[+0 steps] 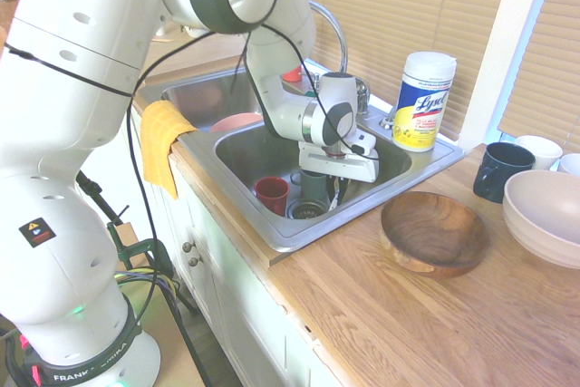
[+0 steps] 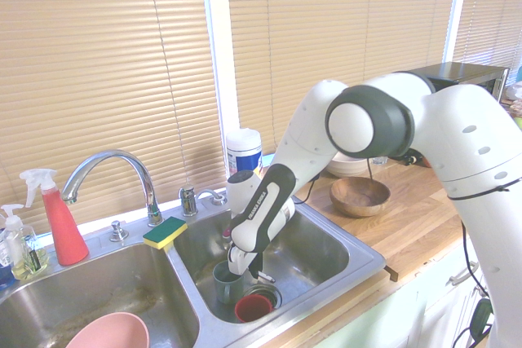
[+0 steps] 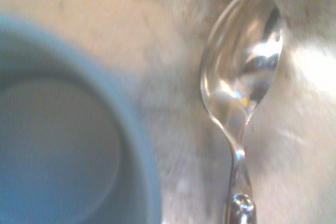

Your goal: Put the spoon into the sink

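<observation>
Wrist view alone shows the spoon point(image 3: 244, 72) clearly: a shiny, mirror-smooth metal bowl tapering into a thin neck, hanging under the gripper beside the rounded rim of a blue-grey cup point(image 3: 68, 129), over the dull blurred steel of the sink floor. From the first exterior view the gripper point(image 1: 333, 189) points straight down inside the sink point(image 1: 362, 210), its fingers pressed together on the spoon, of which only a thin sliver shows there. Two cups stand below it: the grey one just beside the fingers and a red cup point(image 1: 271, 194) a little farther off, next to the round drain strainer point(image 1: 308, 209). Second exterior view adds one yellow-green sponge point(image 2: 165, 232) on the rim behind the gripper. One brown wooden bowl point(image 1: 433, 233) sits on the wooden counter, well apart.
</observation>
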`<action>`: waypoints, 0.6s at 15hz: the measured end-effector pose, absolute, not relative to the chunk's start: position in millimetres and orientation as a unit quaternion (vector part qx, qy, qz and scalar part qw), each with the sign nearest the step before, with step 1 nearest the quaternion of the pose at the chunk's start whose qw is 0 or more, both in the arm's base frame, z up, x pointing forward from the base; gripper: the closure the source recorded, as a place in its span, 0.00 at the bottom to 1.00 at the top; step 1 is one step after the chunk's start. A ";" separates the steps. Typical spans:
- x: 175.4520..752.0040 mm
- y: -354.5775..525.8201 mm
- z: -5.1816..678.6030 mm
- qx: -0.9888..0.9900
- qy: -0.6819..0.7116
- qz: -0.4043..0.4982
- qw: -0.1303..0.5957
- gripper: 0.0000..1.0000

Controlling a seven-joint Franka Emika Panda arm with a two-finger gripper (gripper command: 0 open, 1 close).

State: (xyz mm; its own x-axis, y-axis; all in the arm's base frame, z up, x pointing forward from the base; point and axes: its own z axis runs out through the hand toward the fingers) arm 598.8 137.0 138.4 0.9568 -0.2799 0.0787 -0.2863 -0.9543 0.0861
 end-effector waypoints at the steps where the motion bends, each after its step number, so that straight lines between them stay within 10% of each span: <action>1: 601.3 137.2 134.1 0.988 -0.144 0.032 0.048 1.00; 6: 612.5 134.3 133.0 0.989 -0.142 0.015 0.038 1.00; 7: 613.7 133.2 133.0 0.989 -0.140 0.012 0.036 0.00; 9: 615.7 131.8 133.1 0.990 -0.136 0.010 0.034 0.00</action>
